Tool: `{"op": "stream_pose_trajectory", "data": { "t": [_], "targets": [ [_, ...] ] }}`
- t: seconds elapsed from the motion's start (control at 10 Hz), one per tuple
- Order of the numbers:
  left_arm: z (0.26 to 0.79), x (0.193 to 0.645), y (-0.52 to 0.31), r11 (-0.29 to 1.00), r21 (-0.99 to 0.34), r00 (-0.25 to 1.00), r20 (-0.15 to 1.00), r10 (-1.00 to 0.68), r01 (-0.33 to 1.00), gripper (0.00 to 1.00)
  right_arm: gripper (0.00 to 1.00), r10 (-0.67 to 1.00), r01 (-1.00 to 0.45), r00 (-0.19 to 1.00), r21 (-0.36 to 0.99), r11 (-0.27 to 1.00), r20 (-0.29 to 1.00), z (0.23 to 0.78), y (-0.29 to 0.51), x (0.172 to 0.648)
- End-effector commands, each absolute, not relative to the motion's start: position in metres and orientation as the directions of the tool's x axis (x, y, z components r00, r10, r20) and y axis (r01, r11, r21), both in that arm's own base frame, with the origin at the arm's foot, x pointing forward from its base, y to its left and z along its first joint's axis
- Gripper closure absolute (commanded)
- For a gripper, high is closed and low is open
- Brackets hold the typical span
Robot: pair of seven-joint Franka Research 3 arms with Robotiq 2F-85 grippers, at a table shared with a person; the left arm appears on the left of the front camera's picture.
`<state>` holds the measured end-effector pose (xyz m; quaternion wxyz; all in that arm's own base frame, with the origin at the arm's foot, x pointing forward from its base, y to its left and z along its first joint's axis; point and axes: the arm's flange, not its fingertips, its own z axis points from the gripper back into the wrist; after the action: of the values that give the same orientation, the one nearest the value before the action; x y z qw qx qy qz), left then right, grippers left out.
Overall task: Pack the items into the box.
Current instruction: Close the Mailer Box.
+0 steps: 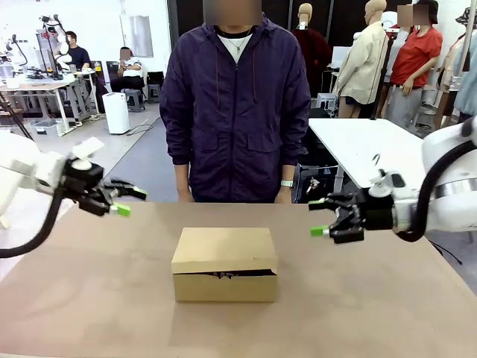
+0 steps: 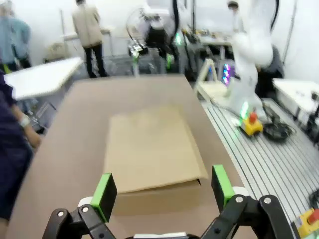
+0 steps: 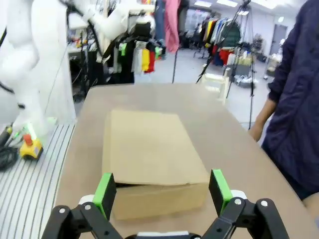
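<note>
One box (image 1: 224, 264), lid down but slightly ajar, mid-table (image 1: 89, 298). Left gripper (image 1: 127, 200) and right gripper (image 1: 321, 216): jaws wide, empty, flanking the box.

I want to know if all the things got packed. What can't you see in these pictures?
- Inside the box: in the front view the lid covers it, leaving a dark slit at the front, too thin to tell what is in there.
- In both wrist views the lid hides the contents too.
- The left wrist view is blurred, so the box's front edge is unclear.
- Whether the tuck tab is pushed in: cannot tell.
</note>
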<state>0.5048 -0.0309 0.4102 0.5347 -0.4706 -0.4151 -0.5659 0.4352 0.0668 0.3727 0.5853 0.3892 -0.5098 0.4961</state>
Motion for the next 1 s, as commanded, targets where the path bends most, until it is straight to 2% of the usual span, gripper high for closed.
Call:
{"op": "stream_pose_trajectory", "data": {
  "t": [0.0,0.2,0.4,0.7,0.9],
  "targets": [
    [0.409,0.520,-0.054,0.055,0.049,-0.046,0.997,-0.057,0.997,0.00,0.00,0.003,-0.938,-0.009,-0.010,0.347,1.000,0.382,0.086,0.450],
    [0.387,0.544,-0.079,0.107,0.096,-0.097,0.995,0.002,0.990,0.00,0.00,-0.019,-0.939,0.006,0.013,0.345,1.000,0.364,0.120,0.476],
    [0.350,0.562,-0.112,-0.014,-0.005,0.005,1.000,0.017,1.000,0.00,0.00,0.005,-0.965,0.039,0.036,0.259,0.999,0.340,0.156,0.500],
    [0.311,0.564,-0.150,-0.170,-0.120,0.101,0.988,-0.113,0.978,0.00,0.00,0.142,-0.984,0.101,0.078,0.157,0.985,0.306,0.194,0.511],
    [0.298,0.557,-0.162,-0.221,-0.145,0.107,0.978,-0.176,0.964,0.00,0.00,0.243,-0.990,0.108,0.082,0.116,0.964,0.287,0.205,0.504]
  ]
}}
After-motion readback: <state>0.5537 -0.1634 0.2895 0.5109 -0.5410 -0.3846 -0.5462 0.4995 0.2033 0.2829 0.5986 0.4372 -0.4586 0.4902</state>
